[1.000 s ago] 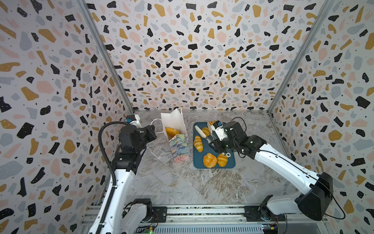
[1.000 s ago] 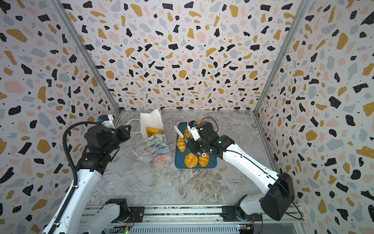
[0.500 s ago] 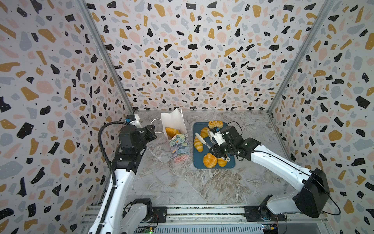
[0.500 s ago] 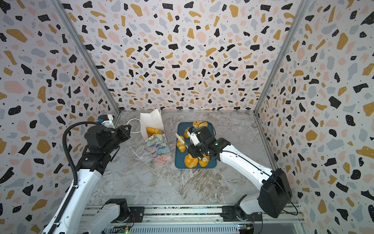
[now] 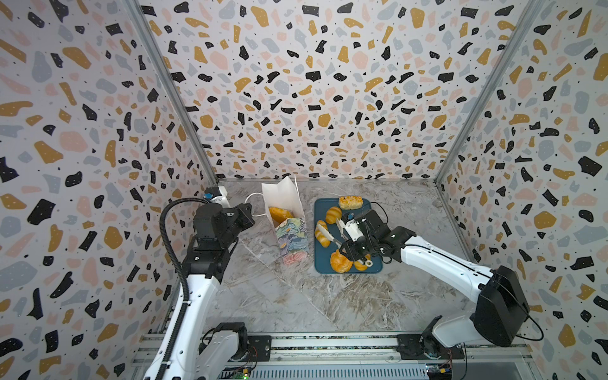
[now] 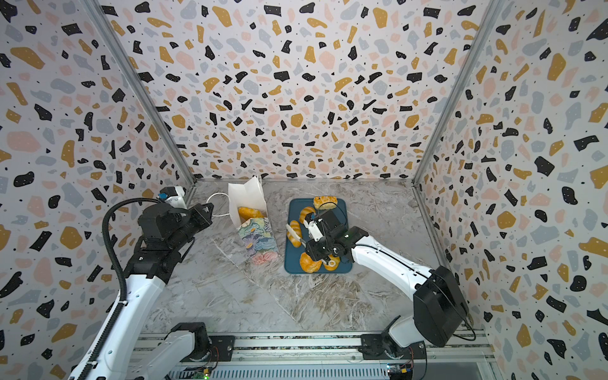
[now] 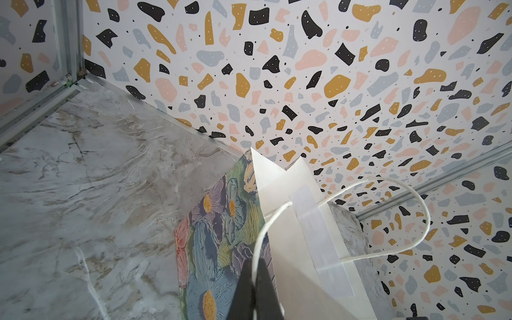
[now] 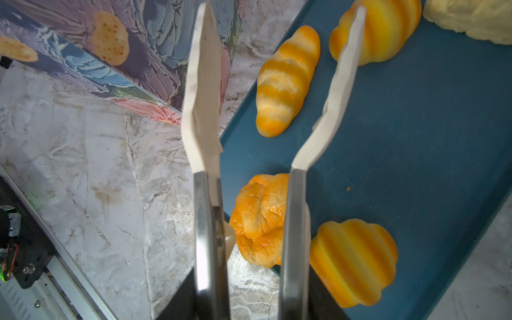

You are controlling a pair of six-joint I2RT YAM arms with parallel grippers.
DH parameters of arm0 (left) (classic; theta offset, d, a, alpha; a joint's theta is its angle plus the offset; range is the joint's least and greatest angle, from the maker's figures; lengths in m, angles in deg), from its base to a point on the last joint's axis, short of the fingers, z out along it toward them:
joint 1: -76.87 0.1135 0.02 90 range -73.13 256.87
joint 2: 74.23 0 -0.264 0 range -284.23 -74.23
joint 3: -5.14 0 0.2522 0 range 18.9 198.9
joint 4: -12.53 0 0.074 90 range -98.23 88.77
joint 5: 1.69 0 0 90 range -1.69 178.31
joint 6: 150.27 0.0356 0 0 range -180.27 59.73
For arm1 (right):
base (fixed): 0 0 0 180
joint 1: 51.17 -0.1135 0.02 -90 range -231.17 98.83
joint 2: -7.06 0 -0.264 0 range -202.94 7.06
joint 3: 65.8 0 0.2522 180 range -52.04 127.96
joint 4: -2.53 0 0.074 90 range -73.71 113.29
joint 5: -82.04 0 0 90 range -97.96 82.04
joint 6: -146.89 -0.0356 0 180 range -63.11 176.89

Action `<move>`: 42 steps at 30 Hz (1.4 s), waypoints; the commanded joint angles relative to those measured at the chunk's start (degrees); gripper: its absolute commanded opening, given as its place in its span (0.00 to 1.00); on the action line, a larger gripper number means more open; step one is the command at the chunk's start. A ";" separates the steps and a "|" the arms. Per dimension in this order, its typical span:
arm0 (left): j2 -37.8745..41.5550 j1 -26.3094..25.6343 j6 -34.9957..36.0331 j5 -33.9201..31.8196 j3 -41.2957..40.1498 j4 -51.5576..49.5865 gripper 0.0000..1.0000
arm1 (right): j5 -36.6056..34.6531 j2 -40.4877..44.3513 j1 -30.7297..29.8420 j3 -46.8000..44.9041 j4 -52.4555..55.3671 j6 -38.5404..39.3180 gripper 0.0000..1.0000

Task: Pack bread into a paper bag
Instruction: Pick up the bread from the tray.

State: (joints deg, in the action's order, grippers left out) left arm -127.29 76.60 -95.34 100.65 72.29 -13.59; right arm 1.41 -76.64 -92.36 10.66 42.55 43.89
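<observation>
R end effector (image 5: 354,249) clamps steel tongs (image 8: 206,199), white tips (image 8: 203,69) nr ribbed roll (image 8: 285,83)

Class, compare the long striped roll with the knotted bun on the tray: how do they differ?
The roll is long and narrow; the bun is round and knotted. The roll has pale bands across it; the bun is evenly golden and creased. Both are golden-orange and lie on the tray.
</observation>
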 commanded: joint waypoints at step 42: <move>1.01 0.14 -0.09 0.48 -0.39 1.81 0.00 | 1.12 -14.18 -0.21 9.10 3.76 1.61 0.46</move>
State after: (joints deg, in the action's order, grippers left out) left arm -127.01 76.60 -95.67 100.72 72.02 -13.61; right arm 2.89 -90.76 -92.39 16.87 43.86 44.57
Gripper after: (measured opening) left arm 0.048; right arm 0.458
